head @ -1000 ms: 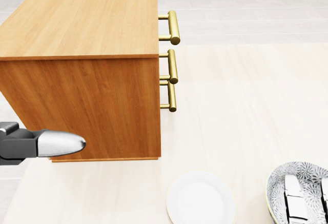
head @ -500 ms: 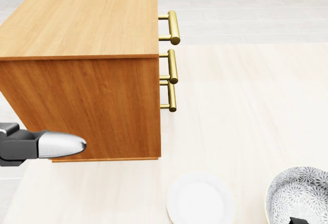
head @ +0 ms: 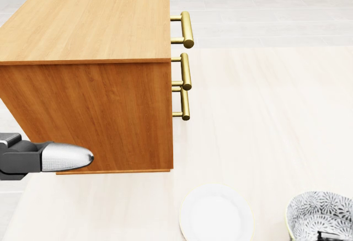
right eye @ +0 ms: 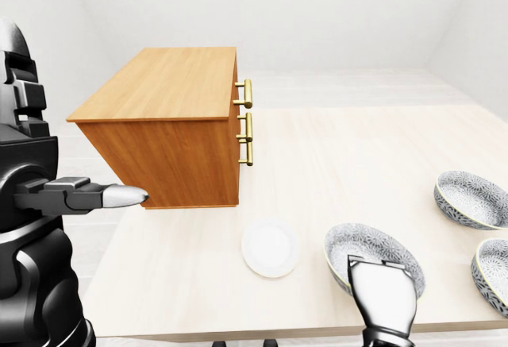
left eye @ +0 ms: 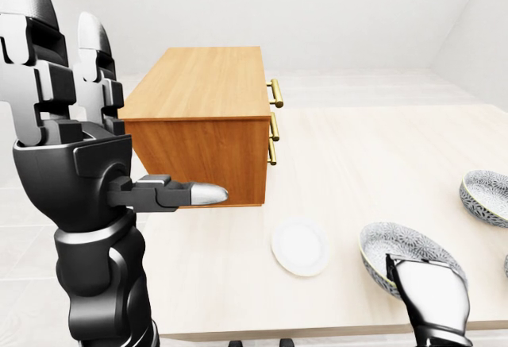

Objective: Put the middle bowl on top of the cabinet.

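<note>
Two hands: I have both in the eye views, the left holding nothing.
Right hand [right eye: 382, 293]: at the bottom edge, its silver back toward me, set at the near rim of a patterned bowl; the fingers are hidden behind the palm, so I cannot tell whether they are spread or closed.
Bowl at the right hand [right eye: 373, 258]: on the tabletop [right eye: 341, 164], its near rim touching my hand. I take it as the middle bowl, though that is my reading.
Other bowls: two more patterned ones to the right of that hand, one farther out [right eye: 475, 199], one cut by the edge [right eye: 494, 274].
White plate [right eye: 271, 248]: flat, just left of the right hand.
Left hand [left eye: 67, 136]: raised, fingers apart, one pointing toward the cabinet.
Cabinet [right eye: 171, 129]: well beyond the plate, brass handles [right eye: 246, 129] facing right.
Doing it well: I'd hook the fingers over the rim, pinch the wall firmly, lift level, and clear the plate.
</note>
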{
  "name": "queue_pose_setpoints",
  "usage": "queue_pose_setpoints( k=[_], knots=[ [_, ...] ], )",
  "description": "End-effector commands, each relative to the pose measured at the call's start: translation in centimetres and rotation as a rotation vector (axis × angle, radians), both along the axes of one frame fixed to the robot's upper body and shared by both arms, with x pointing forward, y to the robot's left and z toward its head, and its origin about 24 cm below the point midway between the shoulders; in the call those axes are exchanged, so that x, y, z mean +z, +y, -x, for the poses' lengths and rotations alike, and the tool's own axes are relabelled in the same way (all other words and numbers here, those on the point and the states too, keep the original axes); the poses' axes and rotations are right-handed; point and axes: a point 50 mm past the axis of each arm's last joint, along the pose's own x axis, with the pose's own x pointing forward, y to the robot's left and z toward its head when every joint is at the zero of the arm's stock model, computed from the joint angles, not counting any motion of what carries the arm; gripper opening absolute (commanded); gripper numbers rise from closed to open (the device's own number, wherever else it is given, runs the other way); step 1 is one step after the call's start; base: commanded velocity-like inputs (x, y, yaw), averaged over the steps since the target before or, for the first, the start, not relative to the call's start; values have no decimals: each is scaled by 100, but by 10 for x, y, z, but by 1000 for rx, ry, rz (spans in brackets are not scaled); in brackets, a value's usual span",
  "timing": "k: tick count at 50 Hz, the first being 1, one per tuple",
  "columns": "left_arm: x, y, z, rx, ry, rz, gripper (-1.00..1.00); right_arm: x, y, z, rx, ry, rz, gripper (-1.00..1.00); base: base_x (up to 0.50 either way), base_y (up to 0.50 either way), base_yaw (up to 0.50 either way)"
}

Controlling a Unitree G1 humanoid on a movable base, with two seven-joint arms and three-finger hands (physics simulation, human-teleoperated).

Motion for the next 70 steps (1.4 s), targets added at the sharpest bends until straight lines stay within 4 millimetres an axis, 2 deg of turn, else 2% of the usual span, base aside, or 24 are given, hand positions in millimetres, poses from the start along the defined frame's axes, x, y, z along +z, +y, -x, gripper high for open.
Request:
queue_pose_setpoints(
  k=[1, 3, 5, 9, 16, 22, 24, 32, 38, 43, 47, 58, 59, 61, 62, 64, 70],
  knots=[
    [4, 0, -4, 8, -15, 10, 100, 66, 8, 3, -47, -100, 62, -100, 0, 0, 0],
    [4, 0, -3, 7, -18, 11, 100, 69, 8, 4, -64, -121, 81, -100, 0, 0, 0],
    [4, 0, -3, 7, -19, 12, 100, 91, 9, 5, -87, -146, 81, -100, 0, 0, 0],
    [5, -1, -2, 6, -22, 13, 100, 108, 7, 7, -136, -193, 96, -100, 0, 0, 0],
    [4, 0, -2, 4, -17, 14, 100, 122, 7, 7, -182, -243, 80, -100, 0, 0, 0],
    [4, 0, -2, 3, -19, 15, 100, 130, 12, -4, -160, -265, 63, -100, 0, 0, 0],
    [3, 0, -3, 5, -10, 14, 100, 129, 15, -12, -146, -268, 62, -100, 0, 0, 0],
    [4, 0, -2, 4, -17, 15, 100, 158, 33, -39, -23, -293, 56, -100, 0, 0, 0],
    [4, -2, -1, 6, -23, 7, 100, 174, 50, -75, 70, -296, 92, -100, 0, 0, 0],
    [3, -2, -2, 5, -15, 10, 100, 186, 55, -91, 107, -300, 133, -100, 0, 0, 0],
    [4, -3, -1, 10, -20, 6, 100, 184, 60, -101, 127, -295, 181, -100, 0, 0, 0],
    [5, -3, 1, 2, -31, 3, 100, 207, 68, -120, 163, -323, 193, -100, 0, 0, 0],
    [5, -3, 1, 2, -31, 2, 100, 217, 69, -122, 173, -353, 193, -100, 0, 0, 0],
    [5, -3, 0, 3, -26, 4, 100, 210, 67, -127, 164, -322, 195, -100, 0, 0, 0],
    [5, -3, 1, 2, -29, 4, 100, 217, 67, -127, 169, -337, 194, -100, 0, 0, 0],
    [5, -3, 0, 1, -28, 5, 100, 210, 66, -130, 168, -319, 203, -100, 0, 0, 0],
    [5, -2, 1, 0, -29, 6, 100, 212, 66, -137, 173, -314, 217, -100, 0, 0, 0]
  ],
)
